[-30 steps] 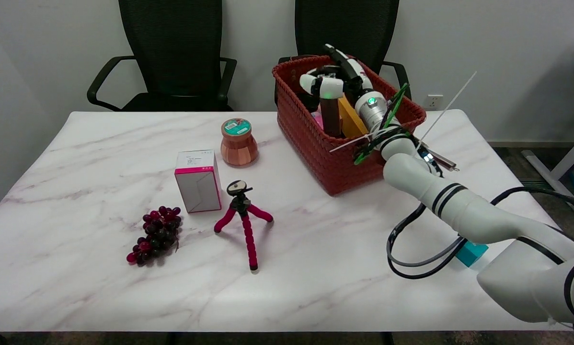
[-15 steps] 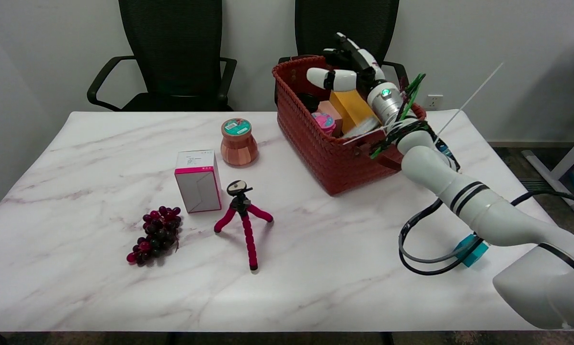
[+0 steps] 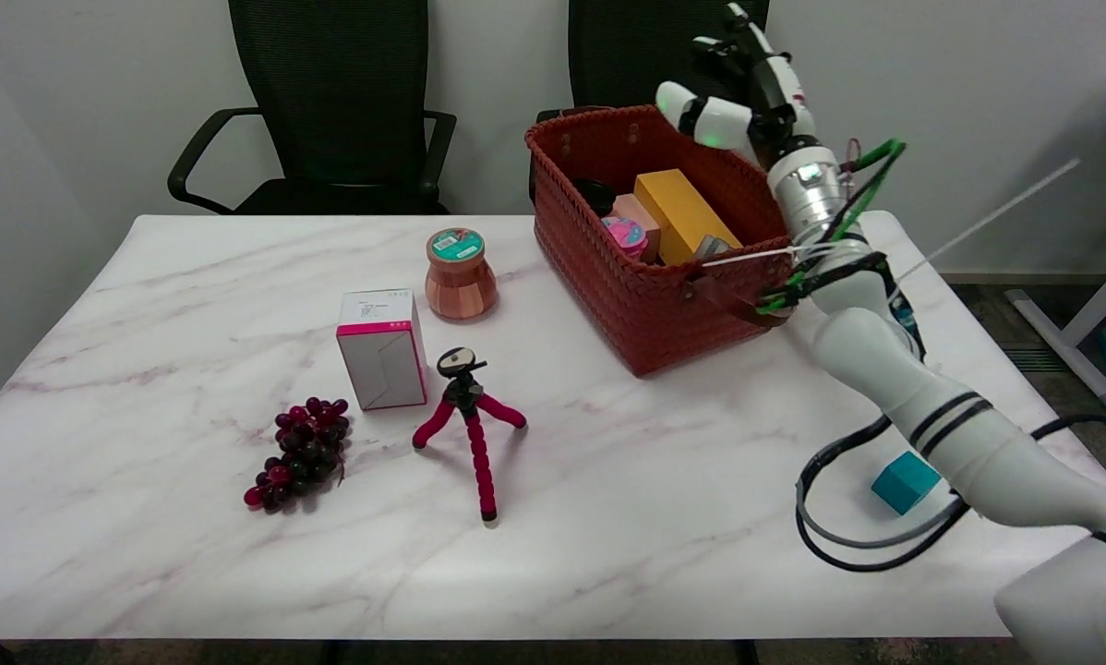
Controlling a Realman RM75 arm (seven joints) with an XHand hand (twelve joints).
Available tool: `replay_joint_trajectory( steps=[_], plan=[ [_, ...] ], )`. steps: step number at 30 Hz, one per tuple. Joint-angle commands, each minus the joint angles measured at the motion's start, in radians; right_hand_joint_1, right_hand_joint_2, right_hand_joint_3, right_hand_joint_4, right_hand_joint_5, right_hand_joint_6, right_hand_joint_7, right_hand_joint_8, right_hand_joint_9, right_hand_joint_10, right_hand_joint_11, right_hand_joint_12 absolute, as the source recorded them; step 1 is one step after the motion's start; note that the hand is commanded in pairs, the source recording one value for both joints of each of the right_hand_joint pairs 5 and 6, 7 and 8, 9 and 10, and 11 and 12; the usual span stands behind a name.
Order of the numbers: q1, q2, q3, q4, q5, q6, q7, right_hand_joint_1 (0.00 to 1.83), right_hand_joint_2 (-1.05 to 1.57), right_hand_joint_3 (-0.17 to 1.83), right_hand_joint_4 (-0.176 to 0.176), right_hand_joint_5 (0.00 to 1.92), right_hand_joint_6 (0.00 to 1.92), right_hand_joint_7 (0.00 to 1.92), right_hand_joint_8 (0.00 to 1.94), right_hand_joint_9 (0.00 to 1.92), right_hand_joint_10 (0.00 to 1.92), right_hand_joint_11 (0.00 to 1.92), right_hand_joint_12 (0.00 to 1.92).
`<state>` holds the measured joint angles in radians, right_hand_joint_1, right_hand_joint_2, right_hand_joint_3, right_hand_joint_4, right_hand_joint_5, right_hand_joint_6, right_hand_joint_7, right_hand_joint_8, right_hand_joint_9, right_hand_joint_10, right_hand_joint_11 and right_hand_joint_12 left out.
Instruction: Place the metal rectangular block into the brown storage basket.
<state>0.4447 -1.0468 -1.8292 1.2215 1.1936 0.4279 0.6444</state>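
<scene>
My table [image 3: 608, 517] was white marble with grey veins. On it stood the brown storage basket [image 3: 627, 305] toward the far right, a copper-coloured jar [image 3: 461, 277] with a green lid to its left, and a white-and-pink box [image 3: 381, 349] nearer me. Just beside the box stood a red-legged mini tripod [image 3: 468, 420]; dark grapes [image 3: 302, 453] lay to its left. A teal cube [image 3: 904, 481] sat near the right edge.

Metal rectangular block [image 3: 712, 246] lying inside brown storage basket [image 3: 645, 305], only small grey end showing, leaning against yellow box near front-right wall. Woven basket sitting upright on table's far right side.
</scene>
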Motion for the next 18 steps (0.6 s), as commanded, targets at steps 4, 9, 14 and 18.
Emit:
replay_joint_trajectory(
  steps=[4, 9, 14, 18],
  plan=[
    [-0.465, -0.013, 0.115, 0.419, 0.042, 0.517, -0.265, 1.09, 0.53, 0.87, 0.0, 0.09, 0.09, 0.43, 0.43, 0.44, 0.44, 0.26, 0.26],
    [-0.542, -0.031, 0.055, 0.452, -0.02, 0.674, -0.303, 1.11, 0.52, 0.88, 0.0, 0.08, 0.08, 0.47, 0.47, 0.46, 0.46, 0.3, 0.3],
    [-0.607, -0.05, -0.027, 0.442, -0.047, 0.838, -0.306, 1.12, 0.51, 0.89, 0.0, 0.08, 0.08, 0.49, 0.49, 0.48, 0.48, 0.32, 0.32],
    [-0.64, -0.06, -0.124, 0.42, -0.074, 0.968, -0.306, 1.11, 0.53, 0.9, 0.0, 0.08, 0.08, 0.51, 0.51, 0.49, 0.49, 0.33, 0.33]
  ],
)
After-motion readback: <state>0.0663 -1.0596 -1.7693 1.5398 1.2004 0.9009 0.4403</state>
